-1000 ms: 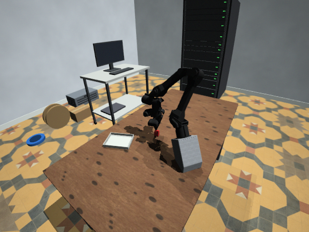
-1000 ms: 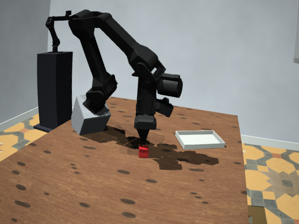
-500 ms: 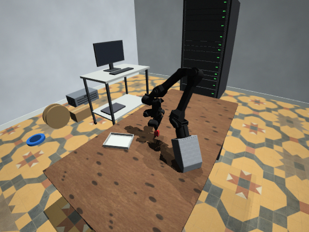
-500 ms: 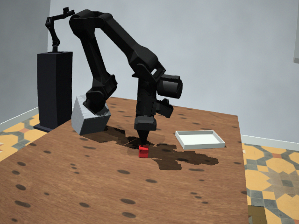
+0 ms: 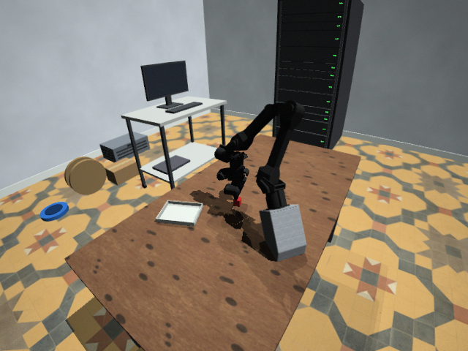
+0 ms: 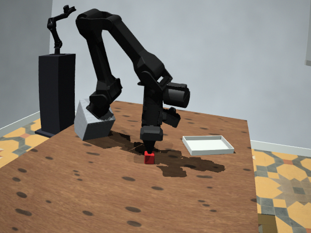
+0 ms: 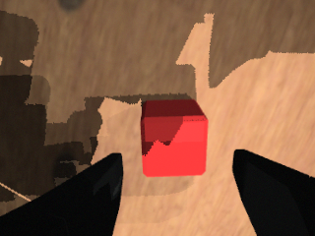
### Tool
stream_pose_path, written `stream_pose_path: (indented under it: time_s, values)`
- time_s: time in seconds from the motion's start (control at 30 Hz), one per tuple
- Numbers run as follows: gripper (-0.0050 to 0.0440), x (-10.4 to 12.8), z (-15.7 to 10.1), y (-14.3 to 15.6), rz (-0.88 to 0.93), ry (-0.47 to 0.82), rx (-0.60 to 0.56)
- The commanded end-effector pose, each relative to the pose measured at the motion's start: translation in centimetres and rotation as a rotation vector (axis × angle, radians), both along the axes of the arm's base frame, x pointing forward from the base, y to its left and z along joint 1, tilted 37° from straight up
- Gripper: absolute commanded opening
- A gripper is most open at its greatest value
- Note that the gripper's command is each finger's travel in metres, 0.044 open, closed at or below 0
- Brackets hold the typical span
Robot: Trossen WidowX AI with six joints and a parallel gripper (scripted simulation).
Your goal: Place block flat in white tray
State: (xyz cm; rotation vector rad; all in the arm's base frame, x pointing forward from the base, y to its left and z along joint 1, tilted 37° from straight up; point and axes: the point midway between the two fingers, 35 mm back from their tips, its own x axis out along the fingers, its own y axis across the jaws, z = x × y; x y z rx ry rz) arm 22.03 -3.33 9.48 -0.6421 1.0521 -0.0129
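A small red block (image 6: 149,157) lies on the wooden table; it also shows in the top view (image 5: 237,201) and in the wrist view (image 7: 175,138). My gripper (image 6: 149,149) hangs straight down just above the block, with its fingers open. In the wrist view (image 7: 176,187) the two dark fingers stand wide on either side, with clear gaps to the block and nothing between them. The white tray (image 6: 207,144) sits empty on the table to the block's right in the exterior view, and to its left in the top view (image 5: 179,212).
The arm's grey base block (image 5: 283,232) stands on the table close to the red block. A dark pedestal (image 6: 56,92) stands off the table's far left edge. A desk with a monitor (image 5: 172,113) and a server rack (image 5: 317,72) stand on the floor beyond.
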Motion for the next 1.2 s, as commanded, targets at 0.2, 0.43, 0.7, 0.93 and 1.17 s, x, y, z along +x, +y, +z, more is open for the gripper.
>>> stream_pose_path:
  time_s: [0.2, 0.43, 0.7, 0.93, 1.17]
  values:
    - [0.0232, 0.24, -0.38, -0.07, 0.003, -0.001, 0.003]
    - [0.0232, 0.26, -0.40, -0.07, 0.003, -0.001, 0.003]
    - [0.0232, 0.26, -0.40, -0.07, 0.003, -0.001, 0.003]
    - [0.0232, 0.26, -0.40, -0.07, 0.003, -0.001, 0.003]
    - [0.0232, 0.26, -0.40, -0.07, 0.003, -0.001, 0.003]
